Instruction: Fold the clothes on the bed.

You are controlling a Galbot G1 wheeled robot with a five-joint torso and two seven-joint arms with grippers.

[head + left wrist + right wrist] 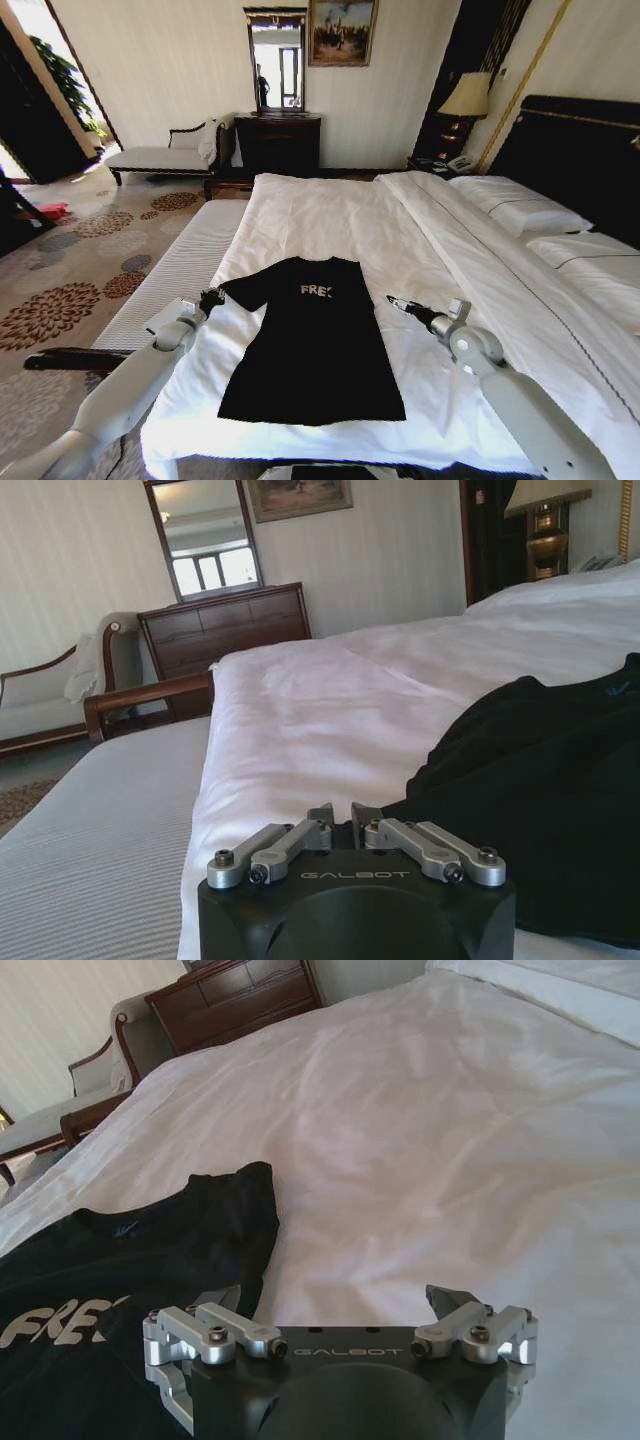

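**— Onlooker one:** Clothes, well, one black top (312, 345), lying flat on the bed (330, 215) near the foot edge, lettering up, neck toward the far wall. Its long axis runs straight away from the robot, between the two arms.

**— Onlooker two:** And the left gripper (211, 297)?

**— One:** At the top's left sleeve corner. In the left wrist view its fingertips (322, 820) are drawn nearly together, with black cloth pressed right against them and spreading off to one side. I'd judge it has pinched the sleeve edge, though the contact itself sits low behind the gripper body.

**— Two:** The right gripper (399, 304) looks further off.

**— One:** It is. It hovers over bare sheet, just beside the top's right edge, not touching. The right wrist view shows its fingers (455, 1310) spread wide with nothing between them, and the right shoulder of the top ahead and off to the side of it.

**— Two:** So the left arm is the nearer one.

**— One:** Yes. The head view gives the whole layout, hem to collar, which neither wrist view does. The wrist views give the finger spacing. I'd guess the right gripper needs to move inward toward that edge before any fold across that long axis can start
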